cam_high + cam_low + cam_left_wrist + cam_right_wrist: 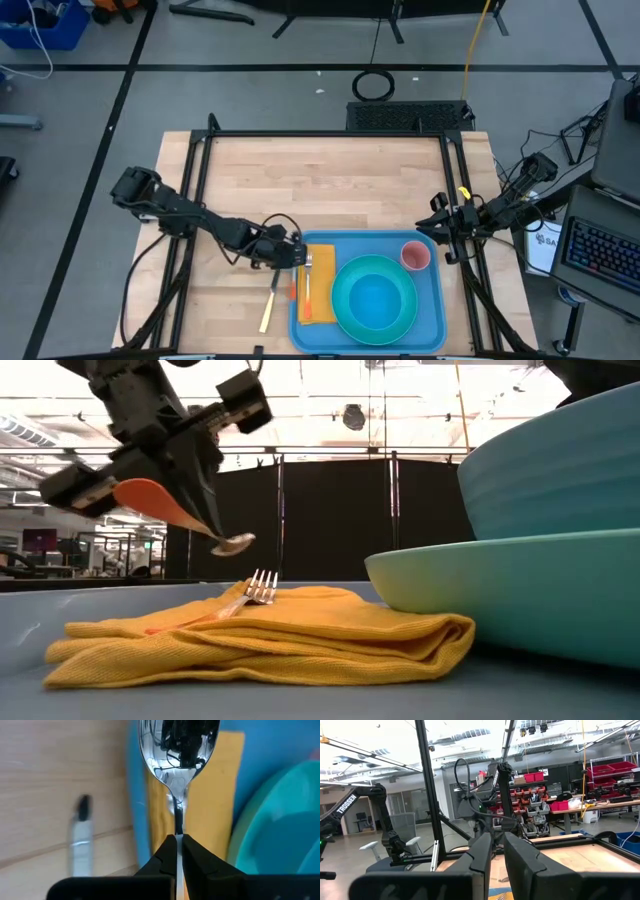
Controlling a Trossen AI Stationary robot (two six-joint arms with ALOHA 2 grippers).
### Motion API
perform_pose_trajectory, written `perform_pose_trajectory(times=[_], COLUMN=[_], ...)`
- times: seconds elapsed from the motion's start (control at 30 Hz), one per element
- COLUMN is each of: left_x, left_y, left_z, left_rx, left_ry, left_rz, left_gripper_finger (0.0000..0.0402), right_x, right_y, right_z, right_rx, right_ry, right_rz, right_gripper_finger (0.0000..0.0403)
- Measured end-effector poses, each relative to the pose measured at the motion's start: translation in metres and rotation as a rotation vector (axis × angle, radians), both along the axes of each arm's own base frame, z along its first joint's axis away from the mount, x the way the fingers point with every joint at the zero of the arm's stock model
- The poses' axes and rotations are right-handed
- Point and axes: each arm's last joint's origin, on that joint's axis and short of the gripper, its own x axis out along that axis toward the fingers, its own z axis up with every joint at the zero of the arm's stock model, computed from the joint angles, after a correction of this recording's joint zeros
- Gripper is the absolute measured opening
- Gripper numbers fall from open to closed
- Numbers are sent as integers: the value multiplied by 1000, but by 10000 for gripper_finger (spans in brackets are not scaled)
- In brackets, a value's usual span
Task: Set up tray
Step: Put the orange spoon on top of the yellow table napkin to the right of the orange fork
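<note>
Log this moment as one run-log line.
left pincer: shut on shiny metal spoon, above folded yellow cloth napkin | silver fork: on napkin | right pincer: idle at table's right edge

Left arm stretched low toward the tray point(437, 300), left gripper point(297, 256) at its left rim, fingers point(162, 857) pinched on a spoon point(176, 750). Right arm parked off the tray's right side, right gripper point(438, 232) slightly parted.

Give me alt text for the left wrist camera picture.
The left gripper fingers pinch a shiny spoon by its neck, held above the yellow napkin on the blue tray. A turquoise plate sits beside the napkin, and a knife lies on the wooden table.
</note>
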Motion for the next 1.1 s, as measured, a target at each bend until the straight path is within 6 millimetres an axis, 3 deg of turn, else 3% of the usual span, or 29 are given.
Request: perform_pose_trajectory(times=[0.33,0.67,1.1], left_x=[36,71,90], left_y=[-5,-13,-18], left_z=[5,11,0], left_rx=[6,16,-46], left_ry=[48,127,130], left_rz=[-62,-16,91], left_gripper_finger=[11,11,9], right_x=[0,0,0], right_y=[0,0,0], right_z=[0,0,0], right_rx=[-2,-1,-1], right_ry=[3,1,1], right_rz=[0,-1,-1], right_gripper_finger=[43,43,43])
